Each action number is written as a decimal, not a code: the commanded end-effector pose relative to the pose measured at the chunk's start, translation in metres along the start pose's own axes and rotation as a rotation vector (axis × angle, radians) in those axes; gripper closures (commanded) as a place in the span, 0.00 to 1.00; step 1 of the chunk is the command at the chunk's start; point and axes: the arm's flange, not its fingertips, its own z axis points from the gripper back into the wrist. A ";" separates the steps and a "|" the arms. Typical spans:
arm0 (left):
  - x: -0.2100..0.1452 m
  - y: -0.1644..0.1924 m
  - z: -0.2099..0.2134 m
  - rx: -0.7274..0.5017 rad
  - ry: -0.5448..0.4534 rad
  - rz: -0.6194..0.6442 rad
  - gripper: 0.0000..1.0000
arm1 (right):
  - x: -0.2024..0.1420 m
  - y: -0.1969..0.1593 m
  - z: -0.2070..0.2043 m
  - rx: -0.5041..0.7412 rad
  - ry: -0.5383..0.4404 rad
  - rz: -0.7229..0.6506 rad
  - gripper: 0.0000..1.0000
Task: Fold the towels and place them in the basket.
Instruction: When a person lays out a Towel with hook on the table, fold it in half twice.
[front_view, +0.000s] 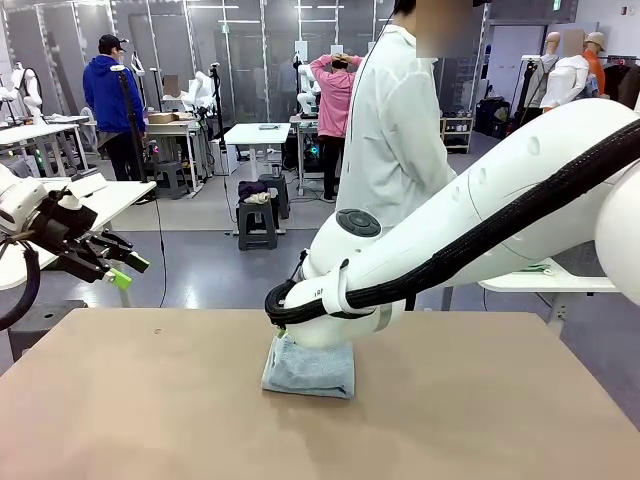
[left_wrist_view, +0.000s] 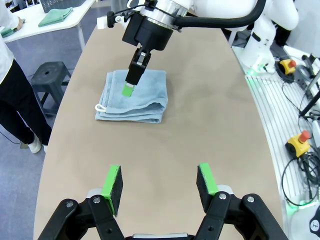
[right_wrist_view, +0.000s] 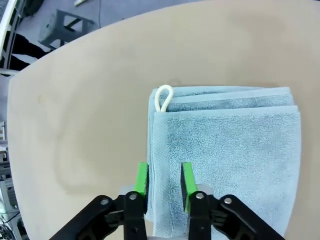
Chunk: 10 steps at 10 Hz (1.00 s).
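One light blue-grey towel (front_view: 310, 372) (left_wrist_view: 150, 95) (right_wrist_view: 230, 150) on the tan table (front_view: 150, 400) (left_wrist_view: 200, 130) (right_wrist_view: 75, 125), folded into a thick, neat rectangle, sitting about mid-table. Its white loop tag (left_wrist_view: 101, 107) (right_wrist_view: 163, 98) pokes out at one corner, up off the tabletop.

Over it comes the right arm, reaching across from the right side, wrist low above the cloth. The right gripper (left_wrist_view: 129, 90) (right_wrist_view: 164, 172) slants down at the towel, green tips right at its top layer, close to the edge that runs down from the loop. Its claw is parted, a narrow gap between the pads, and flat terry shows through that gap: nothing pinched.

Away on the left, the left gripper (front_view: 125, 270) (left_wrist_view: 159, 181) hangs above the table's edge, well apart from the towel. Its fingers (left_wrist_view: 111, 186) are spread wide, with bare tabletop between them.

Across the table, a person in a white coat (front_view: 395, 140) stands at the far side, just behind the right arm.
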 end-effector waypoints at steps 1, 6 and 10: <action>0.003 -0.001 0.002 0.004 0.016 0.002 0.25 | -0.003 -0.007 0.004 0.001 -0.016 0.012 0.37; 0.003 -0.001 0.002 0.004 0.016 0.002 0.25 | 0.007 -0.045 0.071 -0.205 0.123 -0.003 0.17; 0.003 -0.001 0.002 0.004 0.016 0.002 0.25 | 0.014 -0.057 0.087 -0.274 0.183 -0.011 0.17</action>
